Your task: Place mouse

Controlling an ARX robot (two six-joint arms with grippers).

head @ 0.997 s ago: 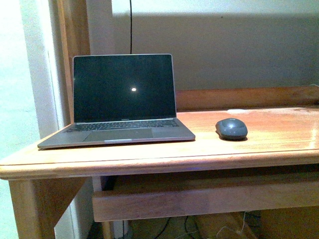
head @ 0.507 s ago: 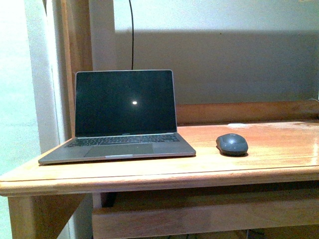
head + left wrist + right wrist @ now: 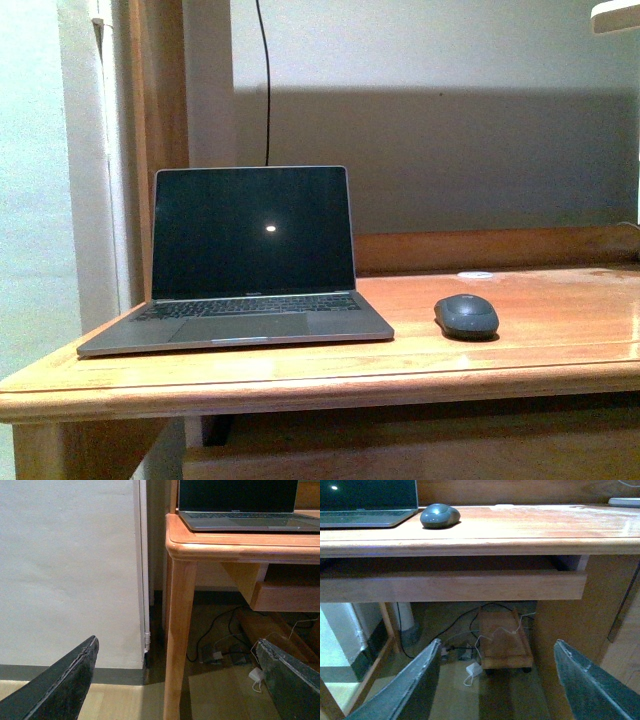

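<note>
The front view now sits lower than a second ago: the wooden desk (image 3: 560, 350) edge has dropped in frame and the laptop (image 3: 250, 260) rides lower, suggesting the robot's body is rising, still in approach. The mouse (image 3: 466, 316) rests untouched on the desk just right of the laptop, its long axis apparently running left-right; which end leads is unclear. The left gripper (image 3: 175, 680) and right gripper (image 3: 497, 680) hang below desk height, jaws spread and empty.
</note>
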